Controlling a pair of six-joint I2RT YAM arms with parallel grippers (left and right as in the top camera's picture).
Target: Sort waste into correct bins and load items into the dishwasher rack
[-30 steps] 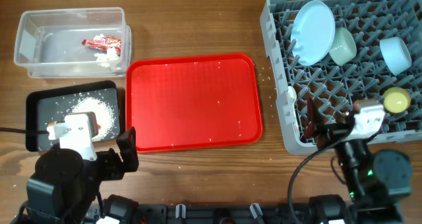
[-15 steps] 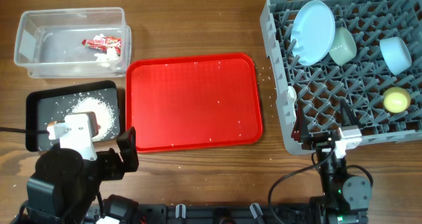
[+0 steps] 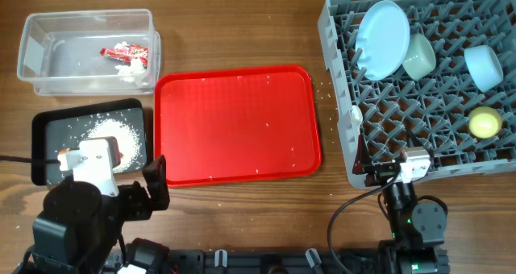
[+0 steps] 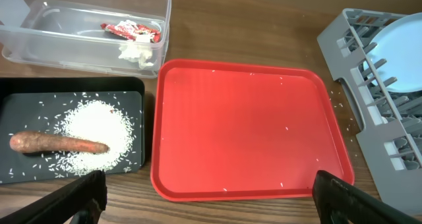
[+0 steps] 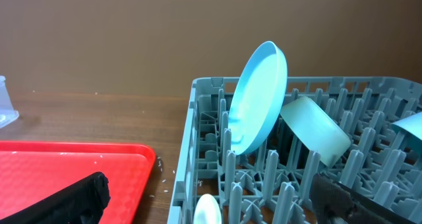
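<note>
The grey dishwasher rack (image 3: pixel 334 64) at the right holds the light-blue plate (image 3: pixel 383 39), pale-green bowl (image 3: pixel 419 56), light-blue bowl (image 3: pixel 484 67), yellow cup (image 3: pixel 484 122) and white spoon (image 3: pixel 355 114). The clear tub (image 3: pixel 48 72) holds red-and-white wrappers (image 3: pixel 123 51). The black tray (image 3: pixel 48 127) holds rice (image 3: pixel 117 133) and the orange-brown stick (image 4: pixel 59 143). My left gripper (image 4: pixel 211 211) is open and empty, high up near the black tray. My right gripper (image 5: pixel 208 207) is open and empty at the rack's front-left corner, near the spoon (image 5: pixel 207 212).
The big red serving tray (image 3: pixel 235 122) lies in the middle with a few stray grains on it. Loose grains lie on the wood between it and the rack. Both arm bases stand at the table's front edge.
My right arm has come down near the rack's front-left corner. The cup stays in the rack. The left arm has not moved.
</note>
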